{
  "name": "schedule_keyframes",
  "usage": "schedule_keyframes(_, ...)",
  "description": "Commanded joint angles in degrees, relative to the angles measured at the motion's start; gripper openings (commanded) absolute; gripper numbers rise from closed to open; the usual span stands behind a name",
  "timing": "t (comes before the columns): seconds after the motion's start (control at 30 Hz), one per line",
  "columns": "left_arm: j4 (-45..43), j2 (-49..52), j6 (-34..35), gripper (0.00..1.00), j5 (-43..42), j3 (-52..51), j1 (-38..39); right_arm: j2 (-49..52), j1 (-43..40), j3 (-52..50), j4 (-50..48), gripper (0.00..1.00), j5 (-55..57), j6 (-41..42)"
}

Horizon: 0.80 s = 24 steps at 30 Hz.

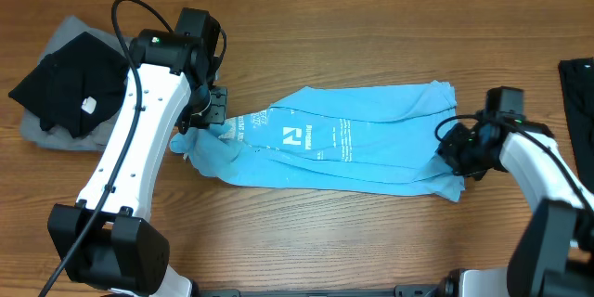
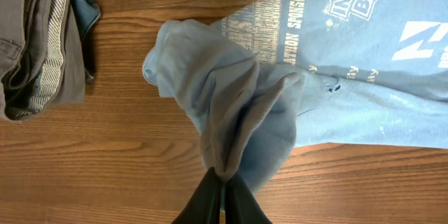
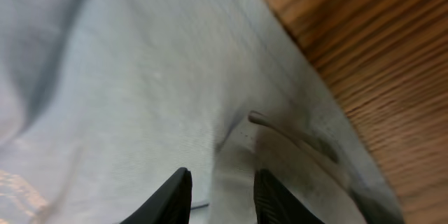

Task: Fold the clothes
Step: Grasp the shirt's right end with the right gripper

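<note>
Left hand (image 2: 222, 185) is seen clamped on a bunched end of the sky-blue T-shirt (image 1: 343, 139) at the left of the overhead frame. Its fingers are pressed together and the cloth is gathered into a raised peak above the counter (image 1: 371, 28). A pile of black and grey garments (image 1: 65, 83), with a small white tag (image 1: 90, 105) showing on the black one, is stacked at the upper left, apart from the shirt. From the pinch the shirt is stretched rightwards across the middle of the frame as a long band, lettering (image 1: 316, 136) facing up and creases along its lower edge. At the right end the right hand (image 3: 221, 178) is held low over the hem with its fingers standing apart. Cloth is seen under and between them, but no grip on it is shown. Another dark cloth (image 1: 577, 83) is cut off by the right edge.

The step in hand is judged to be an end-over fold, with the left end to be let go about where it is while the right hand grips the right end. It would be done well if the right hand's pinch were held firm and the end lifted only just clear of the wood. The gathered cloth should be spread flat before being laid down, so that no lump is trapped. The band's long edges should be matched, and the far end steadied against sliding.
</note>
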State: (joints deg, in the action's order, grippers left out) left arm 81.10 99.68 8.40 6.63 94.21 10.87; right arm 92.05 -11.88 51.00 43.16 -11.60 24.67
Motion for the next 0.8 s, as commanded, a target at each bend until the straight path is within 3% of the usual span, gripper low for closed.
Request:
schedule_keyframes(0.0, -0.22, -0.37, -1.11, 0.07, -0.28, 0.02, -0.09, 3.58, 1.36, -0.33, -0.2, 0.33, -0.07, 0.92)
schedule_keyframes(0.17, -0.33, -0.37, -1.14, 0.07, -0.31, 0.02, -0.09, 6.36, 1.64, -0.33, -0.76, 0.31, -0.07, 0.92)
schedule_keyframes(0.37, -0.31, -0.37, -1.16, 0.07, -0.28, 0.02, -0.09, 6.08, 1.31, 0.31, 1.05, 0.04, -0.52, 0.87)
schedule_keyframes(0.77, -0.13, -0.37, -2.19, 0.04, -0.02, 0.15, -0.17, -3.58, 0.24, 6.58, 8.26, 0.04, -0.44, 0.66)
